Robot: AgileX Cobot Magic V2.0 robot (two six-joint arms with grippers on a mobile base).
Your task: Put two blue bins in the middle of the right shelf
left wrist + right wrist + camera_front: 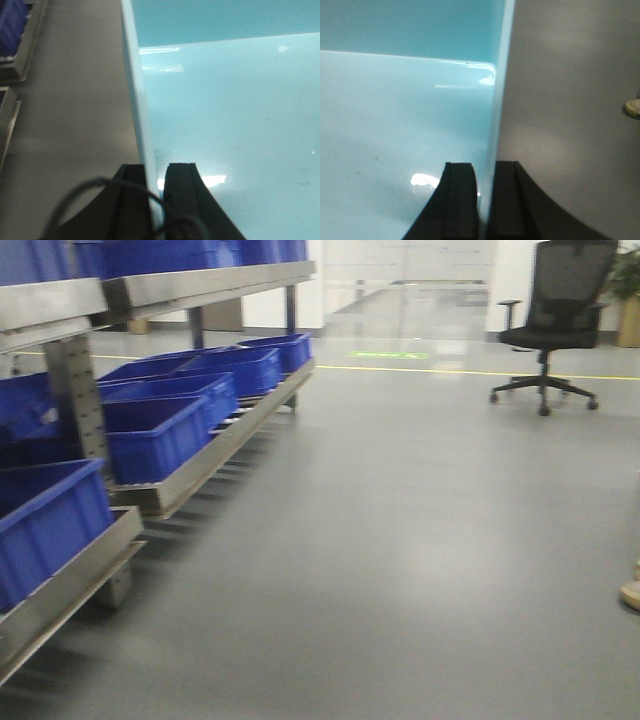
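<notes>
The exterior front view shows a metal rack [76, 390] along the left, its tiers loaded with dark blue crates [160, 437]. No label on the crates can be made out. The grey floor [400, 540] runs back to a yellow line [500, 372], and just behind that line lies a green mark [388, 355], too blurred to read. A black office chair [560, 312] stands at the far right, and the tip of a shoe [632, 592] shows at the right edge.

In the left wrist view, the left gripper [155, 186] pinches the left wall of the pale blue bin [230, 125], with one black finger outside the wall and one inside. The bin's smooth inner bottom fills the right of the frame and carries no readable print. A dark cable [95, 192] loops in front of the outer finger. The floor and a corner of the rack lie to the left, below the bin.

In the right wrist view, the right gripper [484, 200] clamps the bin's opposite wall in the same way. The bin hangs between the two grippers above the floor, off the rack. Whether a second bin is nested in it cannot be told.
</notes>
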